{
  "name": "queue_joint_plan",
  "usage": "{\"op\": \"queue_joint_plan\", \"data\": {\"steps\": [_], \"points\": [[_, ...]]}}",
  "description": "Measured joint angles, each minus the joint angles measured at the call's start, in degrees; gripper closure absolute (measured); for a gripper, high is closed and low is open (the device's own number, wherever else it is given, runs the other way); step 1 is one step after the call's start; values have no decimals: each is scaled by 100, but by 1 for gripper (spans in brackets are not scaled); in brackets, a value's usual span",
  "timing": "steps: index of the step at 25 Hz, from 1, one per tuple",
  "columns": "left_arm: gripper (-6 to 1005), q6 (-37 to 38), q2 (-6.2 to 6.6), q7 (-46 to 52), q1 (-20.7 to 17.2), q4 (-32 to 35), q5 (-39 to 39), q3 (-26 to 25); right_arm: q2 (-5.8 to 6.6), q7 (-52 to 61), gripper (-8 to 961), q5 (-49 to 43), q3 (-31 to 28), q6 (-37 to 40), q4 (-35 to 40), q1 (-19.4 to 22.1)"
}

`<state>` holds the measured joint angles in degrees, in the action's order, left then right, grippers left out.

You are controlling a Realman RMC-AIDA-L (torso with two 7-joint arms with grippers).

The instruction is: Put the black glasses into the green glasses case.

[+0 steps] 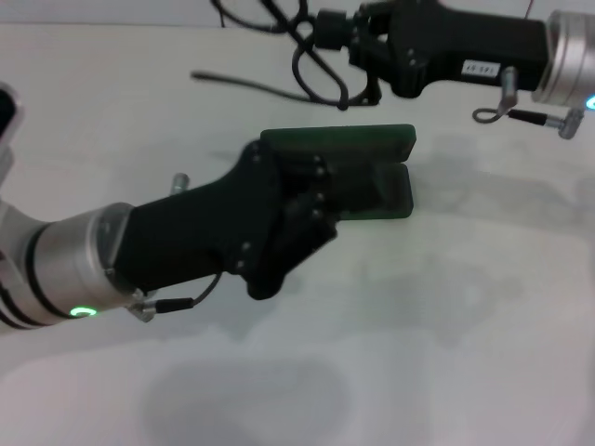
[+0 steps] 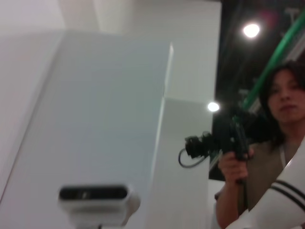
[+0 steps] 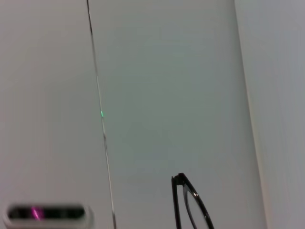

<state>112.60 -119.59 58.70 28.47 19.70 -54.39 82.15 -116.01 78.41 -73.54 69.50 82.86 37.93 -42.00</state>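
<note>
- The white table (image 1: 446, 334) carries the whole scene in the head view.
- The left gripper (image 1: 311, 200) reaches in from the near left, its black body lying over the left part of the green glasses case (image 1: 372, 167). Its fingertips sit against the case, between the raised lid and the base; whether its jaws are parted or closed on the case cannot be told.
- The right gripper (image 1: 363, 51) hangs at the far side of the table, beyond the case and well apart from the left gripper. Its jaws are closed on the glasses.
- The green glasses case lies open near mid-table, lid up at the far edge, base extending to the right of the left gripper's tips.
- The black glasses (image 1: 321, 56) hang at the right gripper's tip, their thin dark frame and arms trailing toward the table, above and beyond the case; the right wrist view shows part of the frame (image 3: 188, 202) close up.
</note>
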Motion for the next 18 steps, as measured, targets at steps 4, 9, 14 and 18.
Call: {"op": "queue_joint_plan", "data": {"steps": [4, 9, 14, 18], "points": [[963, -378, -27, 6, 139, -288, 74, -60, 30, -12, 920, 379, -10, 408, 0, 30], [963, -507, -37, 4, 132, -343, 321, -85, 11, 20, 913, 382, 123, 612, -56, 5], [963, -513, -37, 45, 85, -386, 520, -118, 5, 21, 906, 352, 447, 459, -83, 14], [963, -517, -35, 61, 74, -441, 570, -120, 14, 14, 900, 320, 542, 421, -89, 41]]}}
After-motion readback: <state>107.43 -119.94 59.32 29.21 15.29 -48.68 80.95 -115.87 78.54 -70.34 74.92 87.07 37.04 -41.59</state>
